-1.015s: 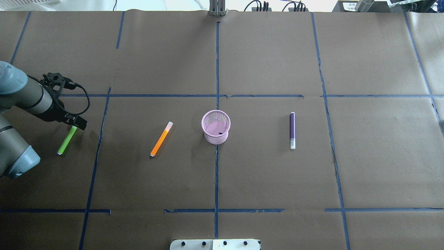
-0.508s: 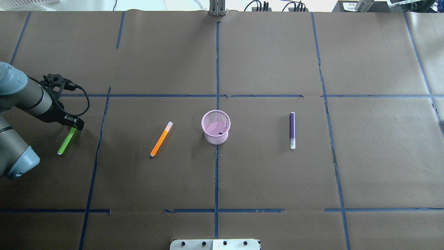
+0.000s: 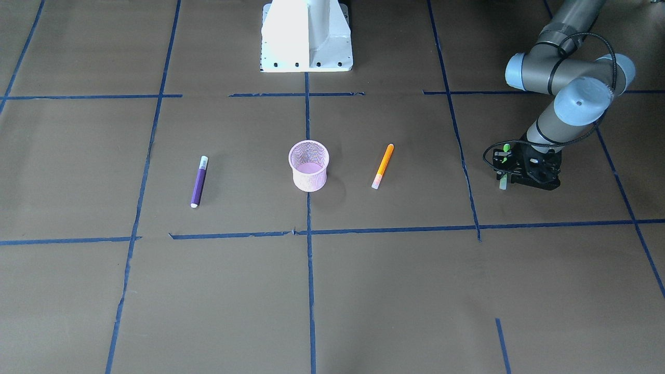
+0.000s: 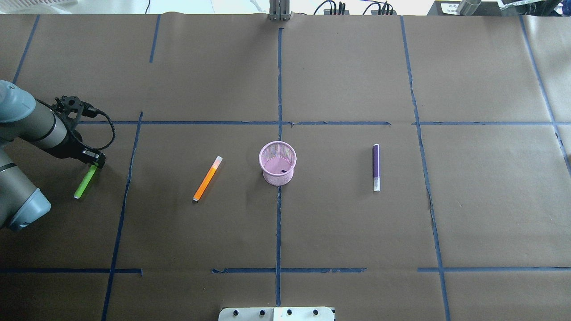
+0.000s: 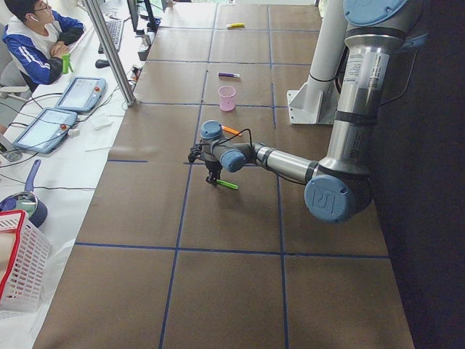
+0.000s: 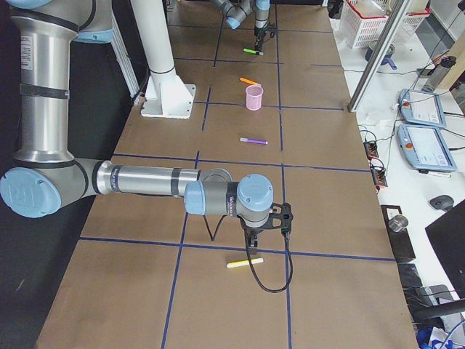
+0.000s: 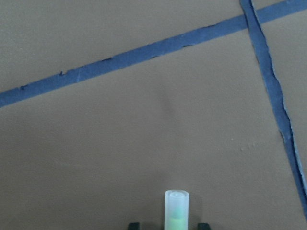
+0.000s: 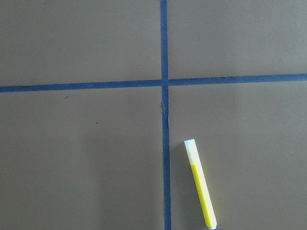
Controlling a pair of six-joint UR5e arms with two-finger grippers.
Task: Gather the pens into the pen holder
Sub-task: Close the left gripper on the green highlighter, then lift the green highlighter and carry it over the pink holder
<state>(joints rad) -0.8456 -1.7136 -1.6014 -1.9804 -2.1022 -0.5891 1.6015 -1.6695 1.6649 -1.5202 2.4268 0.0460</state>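
Note:
The pink mesh pen holder stands upright at the table's middle. The orange pen lies to its left and the purple pen to its right, both flat on the paper. The green pen lies at the far left. My left gripper is down over its pale cap end. In the left wrist view the cap sits between the open fingertips with a gap on each side. My right gripper shows only in the exterior right view; I cannot tell its state.
A yellow pen lies on the paper below my right wrist, beside a blue tape cross; it also shows in the exterior right view. The robot's white base stands in front of the holder. Blue tape lines grid the brown paper.
My left gripper has come down and shifted a little toward the green pen's cap end. The pens and the holder have not moved.

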